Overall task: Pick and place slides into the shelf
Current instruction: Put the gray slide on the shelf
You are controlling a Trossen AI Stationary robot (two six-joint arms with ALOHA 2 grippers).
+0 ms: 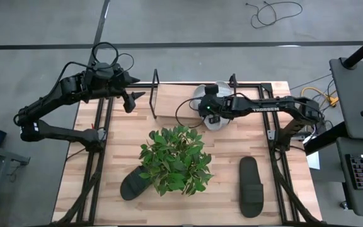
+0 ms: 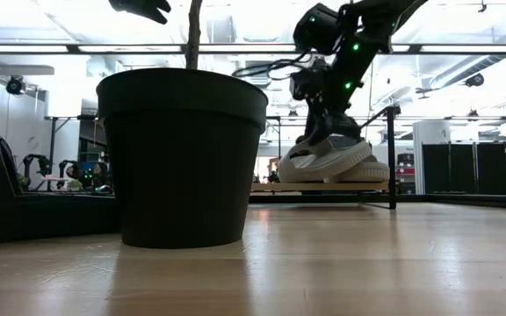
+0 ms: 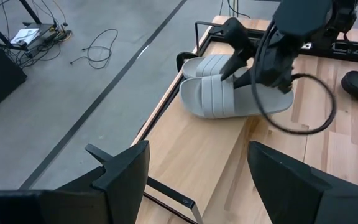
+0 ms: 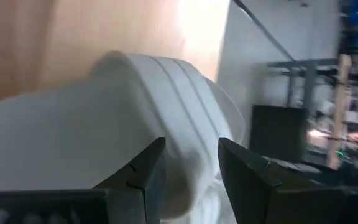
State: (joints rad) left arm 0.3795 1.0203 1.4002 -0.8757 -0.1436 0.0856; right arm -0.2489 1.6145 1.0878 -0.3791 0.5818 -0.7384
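Now: right pincer over the light grey wide-strap slide, at the right end of the thin black-rod shelf.
Fingers spread, straddling the strap, not pinching it. Ease down square and seat the slide flat beside its grey twin. Left pincer spread, waiting at the shelf's left end.

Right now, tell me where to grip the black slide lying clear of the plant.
Grip the black slide across its width near mid-length, coming straight down from above. It lies flat on the table with both long edges free and nothing beside it. The right gripper, at the grey slides, looks the nearer one.
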